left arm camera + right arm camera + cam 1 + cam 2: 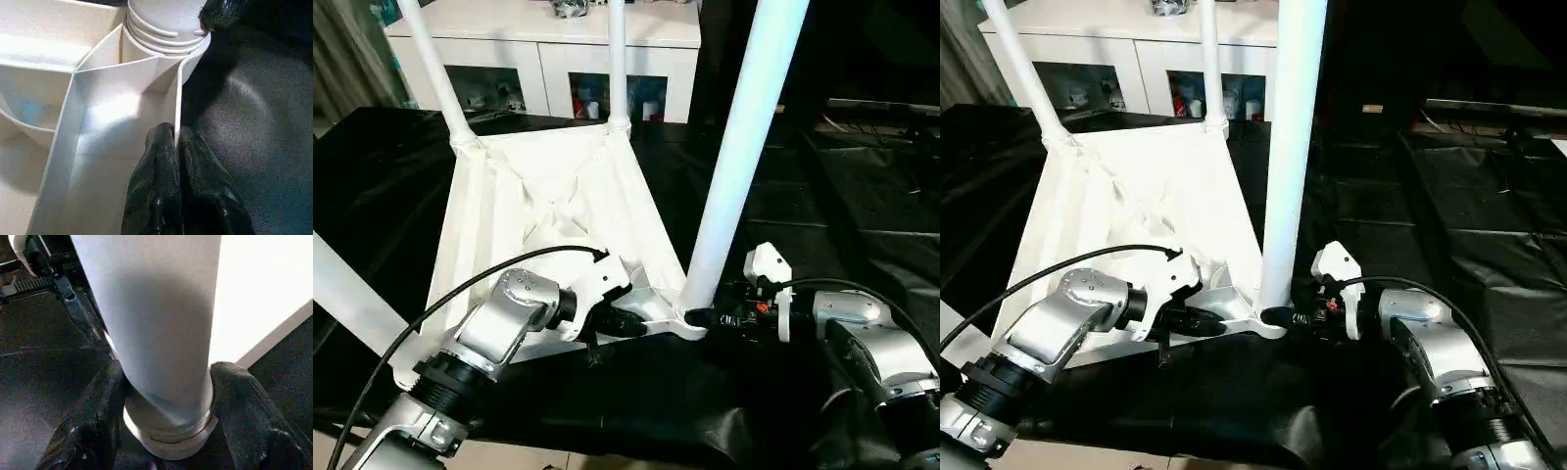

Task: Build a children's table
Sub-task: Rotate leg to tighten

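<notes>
1. Where the black sheet [391, 176] covers the work surface, your tabletop [548, 186] lies upside down, smooth white plastic with thin ribs crossing its underside.
2. At your far left a leg [352, 294], a plain white tube, cuts across the corner; its upper end is out of frame.
3. Two more legs stand in the far sockets, one leaning left [435, 69], one upright [617, 59]; their tops are cut off.
4. Your left gripper [177, 147] has its rubbery black fingers pressed together on the thin rim wall [178, 98] at the near edge, pinching it.
5. The near-right leg [734, 147] rises from its round socket [680, 318]; grooved rings show at its foot in the left wrist view.
6. Your right gripper [166, 396] straddles that leg's foot, one finger [98, 406] on each side, close against the tube. You cannot tell whether they press it or merely touch.
7. Behind the tabletop stands a white cabinet [548, 49] with glass doors; its contents are too small to make out.
</notes>
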